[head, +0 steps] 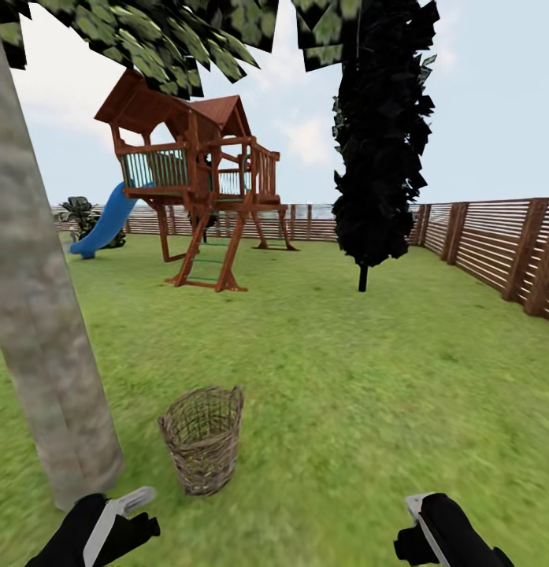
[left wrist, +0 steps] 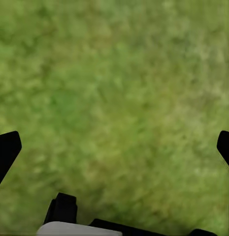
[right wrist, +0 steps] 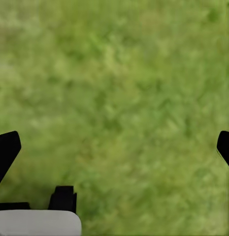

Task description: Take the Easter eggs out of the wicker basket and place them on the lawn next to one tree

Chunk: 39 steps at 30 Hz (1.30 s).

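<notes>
While tree [head: 46,346] trunk cut off, wicker basket [head: 202,441] contents hidden

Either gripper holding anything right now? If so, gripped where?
Nothing held. Left gripper and right gripper are both open, only lawn between their fingertips. The wicker basket stands untouched ahead.

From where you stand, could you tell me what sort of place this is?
Most likely a fenced back garden: a grassy lawn, a wooden play tower with a blue slide, and a slatted wooden fence along the edge. A wicker basket stands by a tree trunk.
</notes>
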Motion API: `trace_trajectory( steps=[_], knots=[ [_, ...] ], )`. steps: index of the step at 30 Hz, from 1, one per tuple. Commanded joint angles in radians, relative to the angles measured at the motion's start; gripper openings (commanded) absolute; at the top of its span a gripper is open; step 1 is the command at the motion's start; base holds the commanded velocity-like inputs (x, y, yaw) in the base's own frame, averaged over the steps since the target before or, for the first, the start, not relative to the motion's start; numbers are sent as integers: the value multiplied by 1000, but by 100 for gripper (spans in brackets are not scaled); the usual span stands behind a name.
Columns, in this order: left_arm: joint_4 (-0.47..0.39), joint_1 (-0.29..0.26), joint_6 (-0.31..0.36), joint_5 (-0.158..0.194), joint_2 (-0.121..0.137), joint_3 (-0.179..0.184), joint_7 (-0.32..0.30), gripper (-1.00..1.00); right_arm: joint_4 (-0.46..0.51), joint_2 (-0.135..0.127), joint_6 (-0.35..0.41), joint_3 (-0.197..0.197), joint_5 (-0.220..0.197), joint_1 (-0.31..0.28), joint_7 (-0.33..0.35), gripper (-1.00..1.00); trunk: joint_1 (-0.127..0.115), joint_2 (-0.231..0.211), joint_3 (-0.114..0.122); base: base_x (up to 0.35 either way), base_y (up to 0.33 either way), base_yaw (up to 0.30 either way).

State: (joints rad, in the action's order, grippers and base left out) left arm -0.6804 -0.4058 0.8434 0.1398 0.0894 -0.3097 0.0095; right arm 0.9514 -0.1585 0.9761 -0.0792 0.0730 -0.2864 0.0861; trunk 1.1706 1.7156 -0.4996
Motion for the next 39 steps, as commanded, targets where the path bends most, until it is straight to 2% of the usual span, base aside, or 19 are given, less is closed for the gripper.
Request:
trace_trajectory(
  steps=[1, 16, 20, 25, 39],
  knots=[
    [-1, -1, 5, 4, 0, -2, 1, 100, 1, -1, 4, -3, 8, 0, 9, 100, -4, -7, 2, 85, -117, 251],
    [-1, -1, 5, 8, -1, -4, 1, 100, 1, 0, 4, -5, 9, 0, 7, 100, -61, -112, 49, 5, -21, 251],
    [-1, -1, 5, 5, -17, -3, 1, 100, 1, -1, 4, -5, 8, 0, 7, 100, -77, -140, 62, -111, -235, 251],
    [-2, -1, 5, 11, -20, -13, 1, 100, 0, 0, 4, -5, 8, 0, 8, 100, -96, -175, 77, -30, -90, 251],
    [-2, -1, 5, 5, -20, -7, 1, 100, -16, 0, 4, -5, 8, 0, 7, 100, -149, -273, 121, -1, -298, 241]
  ],
)
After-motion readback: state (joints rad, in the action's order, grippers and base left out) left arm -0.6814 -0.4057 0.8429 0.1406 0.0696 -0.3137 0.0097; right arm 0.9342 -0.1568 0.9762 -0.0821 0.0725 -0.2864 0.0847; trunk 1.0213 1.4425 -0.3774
